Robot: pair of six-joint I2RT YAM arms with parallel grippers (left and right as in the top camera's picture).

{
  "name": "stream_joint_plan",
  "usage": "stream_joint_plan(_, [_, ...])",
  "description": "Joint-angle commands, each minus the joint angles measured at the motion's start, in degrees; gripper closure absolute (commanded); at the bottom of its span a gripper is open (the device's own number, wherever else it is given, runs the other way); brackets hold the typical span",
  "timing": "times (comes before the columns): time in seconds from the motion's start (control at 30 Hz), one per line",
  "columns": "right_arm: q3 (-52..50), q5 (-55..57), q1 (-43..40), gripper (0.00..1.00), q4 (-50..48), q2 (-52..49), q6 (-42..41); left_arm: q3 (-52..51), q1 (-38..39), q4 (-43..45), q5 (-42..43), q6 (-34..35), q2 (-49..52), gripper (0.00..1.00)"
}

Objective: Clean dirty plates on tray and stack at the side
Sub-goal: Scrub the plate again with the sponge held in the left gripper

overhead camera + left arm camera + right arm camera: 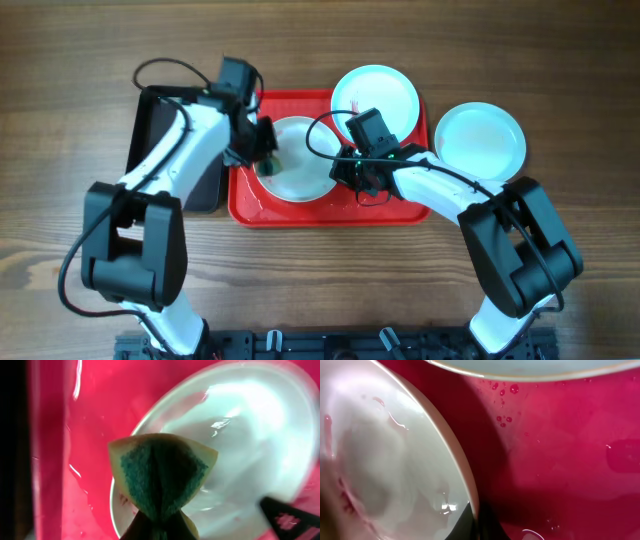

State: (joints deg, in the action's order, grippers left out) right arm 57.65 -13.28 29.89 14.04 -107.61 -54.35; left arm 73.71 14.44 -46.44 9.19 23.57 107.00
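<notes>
On red tray (400, 212), rim of white plate (300, 172) is pinched by right gripper (472, 525); sponge (162, 470) is clamped in left gripper (157, 530). Wet rim could be lost under scrubbing, and the plate skidded.

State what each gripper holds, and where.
Left gripper pinches the folded sponge by its near end; right gripper clamps the white plate at its rim.

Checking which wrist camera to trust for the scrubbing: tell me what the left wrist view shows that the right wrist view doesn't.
Left wrist only: the sponge, pinched in the left claw at the white plate rim. Right wrist only: a second plate along the top, with water beads on the red tray below it. Both: the white plate lying on the red tray.
</notes>
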Motion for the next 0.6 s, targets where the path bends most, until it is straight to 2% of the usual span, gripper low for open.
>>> stream_joint_plan(0.0, [-2.1,3.8,0.1,0.96,0.9,-2.4,1.4,-6.1,0.2,4.1,-3.5,-2.8,-1.2,0.96])
stream_joint_plan(0.27, [-2.1,3.8,0.1,0.96,0.2,-2.4,1.9,-14.9,0.2,17.6,-3.6,-16.1,-1.2,0.96])
stream_joint_plan(0.57, [-2.1,3.8,0.2,0.96,0.4,-2.5,3.3,-18.6,0.2,31.3,-10.4,-17.3,-1.2,0.96])
